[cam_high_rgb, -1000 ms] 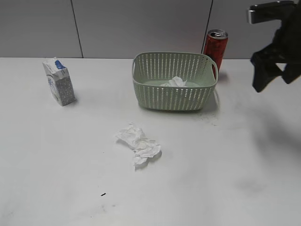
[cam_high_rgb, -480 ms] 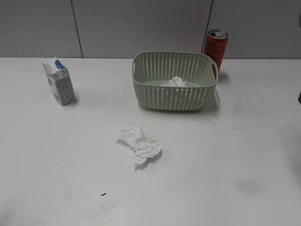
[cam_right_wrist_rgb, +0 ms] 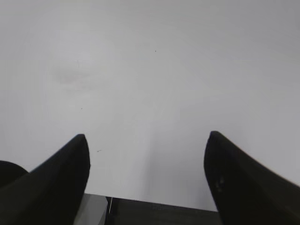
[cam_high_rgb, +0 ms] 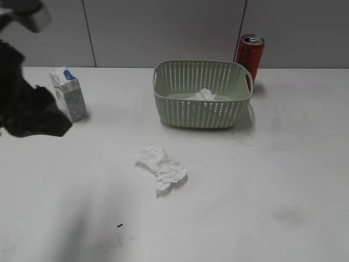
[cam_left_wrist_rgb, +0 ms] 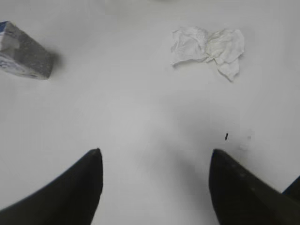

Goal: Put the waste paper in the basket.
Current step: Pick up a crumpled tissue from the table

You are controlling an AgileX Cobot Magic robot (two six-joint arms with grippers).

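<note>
Crumpled white waste paper [cam_high_rgb: 161, 168] lies on the white table in front of the pale green basket [cam_high_rgb: 203, 112]; it also shows in the left wrist view [cam_left_wrist_rgb: 208, 48] as two wads touching. Another wad [cam_high_rgb: 203, 95] lies inside the basket. My left gripper [cam_left_wrist_rgb: 154, 157] is open and empty, above the table at the left, well short of the paper; in the exterior view it is a dark blur [cam_high_rgb: 27, 109]. My right gripper [cam_right_wrist_rgb: 146, 140] is open and empty over bare table near its edge, out of the exterior view.
A white-and-blue carton [cam_high_rgb: 68, 94] stands at the left, just beyond the left arm; it also shows in the left wrist view [cam_left_wrist_rgb: 23, 57]. A red drink can [cam_high_rgb: 250, 56] stands behind the basket's right corner. The table's front edge [cam_right_wrist_rgb: 154, 202] shows in the right wrist view.
The right arm has withdrawn out of the exterior view to the right. The left arm has come into view at the left. The paper and basket have not moved.
</note>
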